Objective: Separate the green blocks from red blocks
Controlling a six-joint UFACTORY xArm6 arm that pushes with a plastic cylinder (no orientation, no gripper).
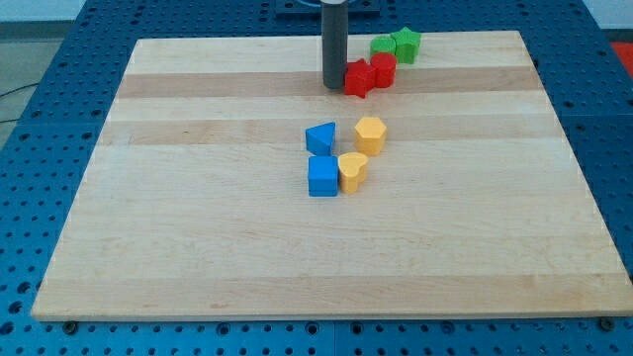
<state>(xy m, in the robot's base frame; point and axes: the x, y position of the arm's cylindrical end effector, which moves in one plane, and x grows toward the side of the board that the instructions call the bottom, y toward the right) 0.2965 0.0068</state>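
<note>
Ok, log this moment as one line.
tip: touching red star block at its left | red cylinder against green cylinder, green star block | unseparated

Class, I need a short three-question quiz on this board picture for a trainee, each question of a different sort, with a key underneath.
1. True or false: my tip stands at the view's right of the red blocks.
2. Multiple choice: which blocks lie nearest the view's top? A) blue B) yellow C) green
3. Fill in: the lower blue block touches a ____ block on its right in the view.

Key
1. False. It stands just left of the red star block, which adjoins the red cylinder.
2. C. The green star block and the green block beside it sit above the reds on the wooden board.
3. Yellow: the lower yellow block.
</note>
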